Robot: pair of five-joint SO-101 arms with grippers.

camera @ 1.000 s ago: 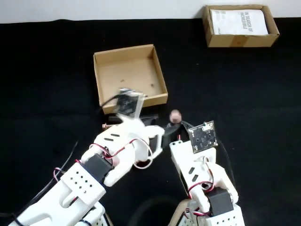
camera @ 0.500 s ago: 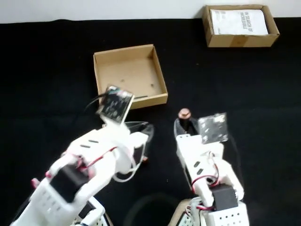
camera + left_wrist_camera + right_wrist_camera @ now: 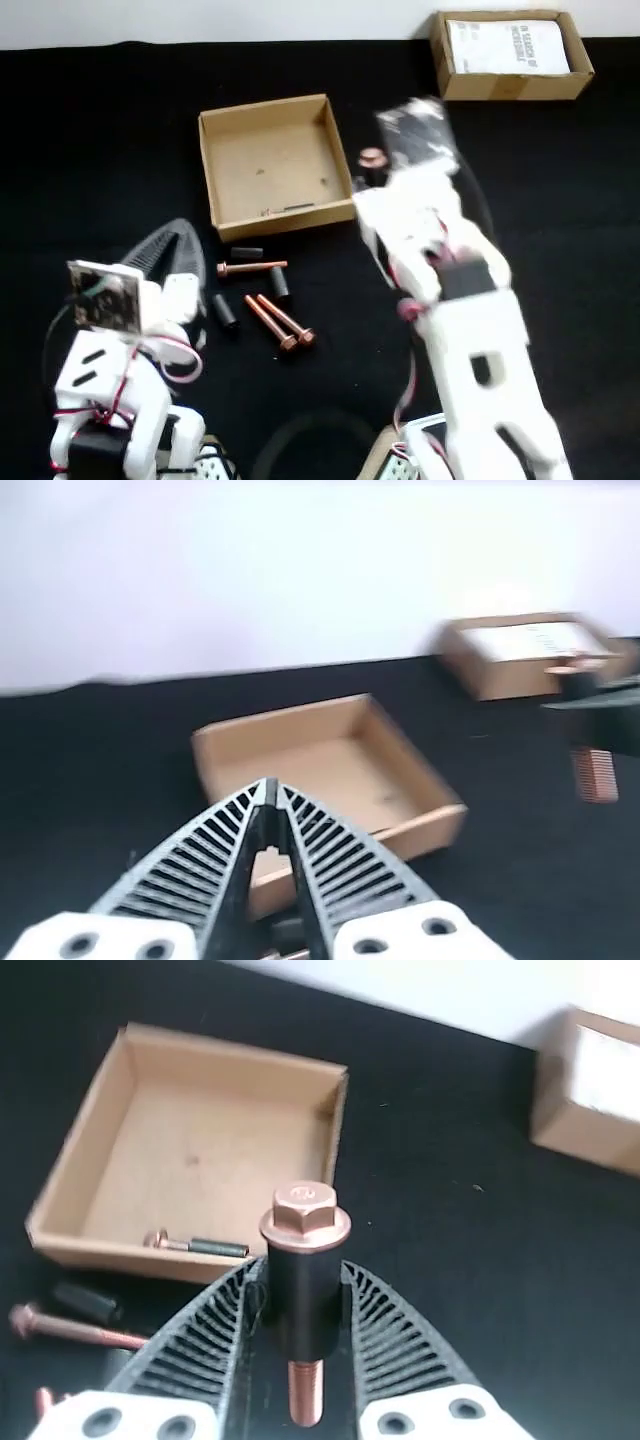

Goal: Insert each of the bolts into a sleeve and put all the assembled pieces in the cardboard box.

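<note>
My right gripper (image 3: 303, 1282) is shut on a black sleeve with a copper bolt (image 3: 305, 1222) through it, held upright. In the high view this assembled piece (image 3: 372, 158) hangs just right of the open cardboard box (image 3: 215, 195), beside its right wall. One assembled piece (image 3: 196, 1246) lies inside the box by the near wall. Three loose bolts (image 3: 252, 267) (image 3: 270, 321) (image 3: 290, 320) and three black sleeves (image 3: 246, 253) (image 3: 280, 283) (image 3: 224, 310) lie on the black table in front of the box. My left gripper (image 3: 180, 228) is shut and empty, at the near left of these parts.
A second cardboard box (image 3: 512, 80) with a printed sheet inside stands at the far right. The right arm (image 3: 450, 290) stretches over the table's middle right. The table's far edge meets a white wall.
The left arm has pulled back to the near left, uncovering the loose bolts and sleeves. The right arm has stretched forward, carrying the assembled piece up beside the box.
</note>
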